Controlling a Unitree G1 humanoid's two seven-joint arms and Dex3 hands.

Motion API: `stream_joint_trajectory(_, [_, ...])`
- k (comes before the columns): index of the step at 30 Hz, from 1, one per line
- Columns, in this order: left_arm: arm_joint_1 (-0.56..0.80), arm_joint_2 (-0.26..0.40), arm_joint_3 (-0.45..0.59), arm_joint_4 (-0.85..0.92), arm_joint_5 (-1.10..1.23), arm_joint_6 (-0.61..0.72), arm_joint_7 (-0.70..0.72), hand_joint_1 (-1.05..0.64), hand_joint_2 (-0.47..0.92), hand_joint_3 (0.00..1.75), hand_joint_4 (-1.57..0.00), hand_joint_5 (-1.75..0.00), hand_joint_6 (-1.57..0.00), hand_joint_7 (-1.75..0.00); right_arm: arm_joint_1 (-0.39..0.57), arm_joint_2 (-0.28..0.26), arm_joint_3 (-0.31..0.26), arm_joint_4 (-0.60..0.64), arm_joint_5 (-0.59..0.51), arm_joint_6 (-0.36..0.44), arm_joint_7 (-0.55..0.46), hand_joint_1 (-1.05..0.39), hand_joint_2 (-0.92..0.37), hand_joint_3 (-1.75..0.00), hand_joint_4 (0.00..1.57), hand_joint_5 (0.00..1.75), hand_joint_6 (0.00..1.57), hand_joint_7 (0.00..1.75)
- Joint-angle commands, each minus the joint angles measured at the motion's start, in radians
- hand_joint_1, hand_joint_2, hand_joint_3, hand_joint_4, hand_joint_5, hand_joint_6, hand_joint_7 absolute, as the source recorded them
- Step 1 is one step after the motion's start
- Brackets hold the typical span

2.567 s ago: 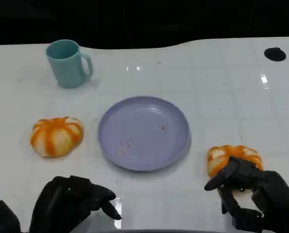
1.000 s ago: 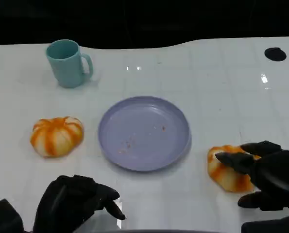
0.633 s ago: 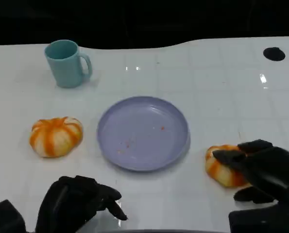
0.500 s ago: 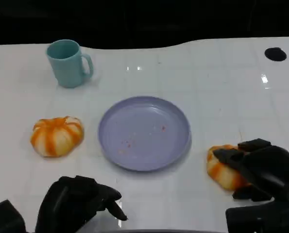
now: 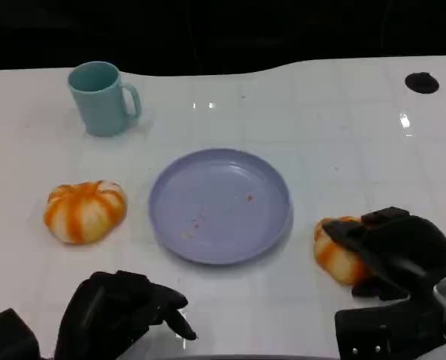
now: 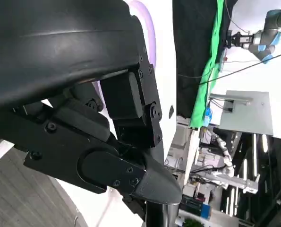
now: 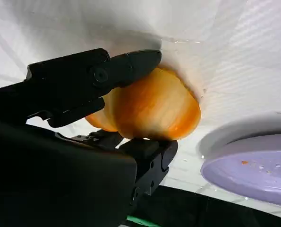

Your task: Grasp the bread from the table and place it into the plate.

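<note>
Orange bread [image 5: 333, 251] between right hand's open fingers, on desk [image 5: 342, 150] beside plate [image 5: 220, 204]. Left hand [image 5: 121, 315] curled, holding nothing.

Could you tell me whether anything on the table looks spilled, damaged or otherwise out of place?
Only a few reddish crumbs on the purple plate. The teal mug stands upright, and both breads look whole: one left of the plate, one between the right hand's open fingers.
</note>
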Motion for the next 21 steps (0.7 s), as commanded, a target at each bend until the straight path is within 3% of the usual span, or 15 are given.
stream_joint_trajectory(1, [0.015, 0.007, -0.003, -0.018, 0.003, 0.000, 0.010, -0.98, 0.87, 0.00, -1.24, -0.87, -1.57, 0.00, -0.054, -0.010, 0.006, -0.018, 0.040, 0.056, 0.165, -0.44, -0.92, -0.10, 0.70, 0.32, 0.71, 0.14])
stream_joint_trajectory(3, [0.016, 0.007, -0.004, -0.018, 0.004, -0.006, 0.008, -0.97, 0.87, 0.00, -1.24, -0.87, -1.57, 0.00, -0.078, -0.015, 0.009, -0.035, 0.063, 0.079, 0.268, -0.41, -0.92, -0.12, 0.83, 0.46, 0.87, 0.16])
stream_joint_trajectory(5, [0.019, 0.006, -0.005, -0.019, 0.005, -0.009, 0.009, -0.97, 0.88, 0.00, -1.24, -0.87, -1.57, 0.00, -0.103, -0.023, 0.018, -0.035, 0.073, 0.079, 0.321, -0.39, -0.92, -0.12, 0.84, 0.61, 0.95, 0.14])
stream_joint_trajectory(7, [0.020, 0.006, -0.006, -0.021, 0.003, -0.006, 0.010, -0.98, 0.87, 0.00, -1.25, -0.87, -1.57, 0.00, -0.128, -0.017, 0.024, -0.003, 0.076, 0.072, 0.323, -0.36, -0.92, -0.08, 0.73, 1.10, 1.06, 0.14])
stream_joint_trajectory(8, [0.021, 0.005, -0.006, -0.023, 0.002, -0.004, 0.010, -0.98, 0.87, 0.00, -1.25, -0.87, -1.57, 0.00, -0.144, -0.009, 0.030, 0.026, 0.074, 0.071, 0.315, -0.35, -0.92, -0.07, 0.70, 1.21, 1.08, 0.15])
stream_joint_trajectory(12, [0.024, 0.003, -0.008, -0.023, 0.006, -0.012, 0.011, -0.98, 0.88, 0.00, -1.25, -0.87, -1.57, 0.00, -0.201, 0.013, 0.059, 0.142, 0.071, 0.049, 0.267, -0.29, -0.92, -0.12, 0.78, 1.05, 1.08, 0.10])
stream_joint_trajectory(15, [0.027, 0.001, -0.011, -0.031, 0.008, -0.007, 0.017, -0.98, 0.88, 0.00, -1.25, -0.87, -1.57, 0.00, -0.232, 0.024, 0.091, 0.245, 0.048, 0.001, 0.146, -0.28, -0.92, -0.17, 0.87, 0.98, 1.11, 0.07])
stream_joint_trajectory(17, [0.029, 0.001, -0.012, -0.032, 0.006, -0.006, 0.017, -0.98, 0.88, 0.00, -1.25, -0.87, -1.57, 0.00, -0.246, 0.030, 0.108, 0.311, 0.041, -0.038, 0.043, -0.27, -0.92, -0.21, 0.87, 1.18, 1.18, 0.11])
stream_joint_trajectory(18, [0.029, 0.002, -0.012, -0.032, 0.005, -0.007, 0.016, -0.98, 0.88, 0.00, -1.25, -0.87, -1.57, 0.00, -0.252, 0.033, 0.113, 0.337, 0.041, -0.054, 0.002, -0.26, -0.92, -0.20, 0.83, 1.41, 1.16, 0.35])
stream_joint_trajectory(19, [0.029, 0.002, -0.013, -0.032, 0.007, -0.010, 0.018, -0.98, 0.88, 0.00, -1.25, -0.87, -1.56, 0.00, -0.258, 0.037, 0.117, 0.367, 0.041, -0.069, -0.049, -0.25, -0.92, -0.20, 0.79, 1.58, 0.97, 0.85])
stream_joint_trajectory(20, [0.030, 0.002, -0.014, -0.033, 0.009, -0.011, 0.020, -0.98, 0.88, 0.00, -1.24, -0.87, -1.56, 0.00, -0.263, 0.042, 0.120, 0.397, 0.040, -0.085, -0.106, -0.25, -0.92, -0.20, 0.79, 1.66, 0.87, 1.15])
stream_joint_trajectory(21, [0.031, 0.003, -0.015, -0.033, 0.011, -0.013, 0.021, -0.98, 0.88, 0.00, -1.24, -0.87, -1.56, 0.00, -0.268, 0.045, 0.123, 0.423, 0.041, -0.100, -0.155, -0.24, -0.92, -0.19, 0.81, 1.70, 0.81, 1.34])
